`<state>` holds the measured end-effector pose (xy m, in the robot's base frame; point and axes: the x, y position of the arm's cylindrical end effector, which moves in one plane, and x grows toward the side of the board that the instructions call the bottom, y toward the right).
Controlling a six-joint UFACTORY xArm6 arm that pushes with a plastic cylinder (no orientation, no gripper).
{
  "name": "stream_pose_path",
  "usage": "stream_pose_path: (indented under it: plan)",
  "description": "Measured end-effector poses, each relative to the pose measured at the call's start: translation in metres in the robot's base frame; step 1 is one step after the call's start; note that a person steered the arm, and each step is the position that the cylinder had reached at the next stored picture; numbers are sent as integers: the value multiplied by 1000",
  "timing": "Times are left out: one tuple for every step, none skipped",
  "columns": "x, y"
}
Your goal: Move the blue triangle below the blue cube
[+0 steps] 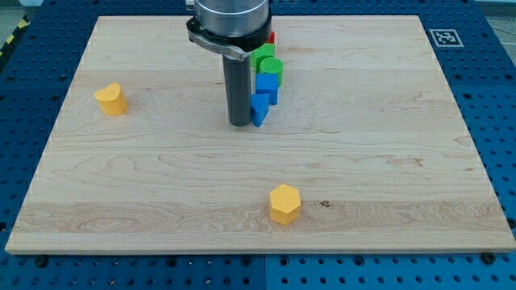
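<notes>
The desk (pixel 161 177) is pale wood with a fine grain and a smooth, matt top. Around it lies a blue metal plate (pixel 500 121) full of little holes. The dark rod (pixel 239 89) looks like smooth black plastic or metal; I cannot tell which. The blue plastic triangle (pixel 260 108), the blue plastic cube (pixel 267 85), the yellow plastic six-sided block (pixel 285 203) and the yellow plastic heart-like block (pixel 110 99) look smooth and a bit matt.
</notes>
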<state>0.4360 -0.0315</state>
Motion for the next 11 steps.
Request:
stream_pose_path:
  plan:
    - [-2,0]
    - [-2,-4]
    - [-2,-10]
    - [-2,-12]
    - [-15,-12]
    - [-19,-5]
    - [-17,1]
    - [-10,9]
    - [-1,12]
    - [1,15]
    - [1,18]
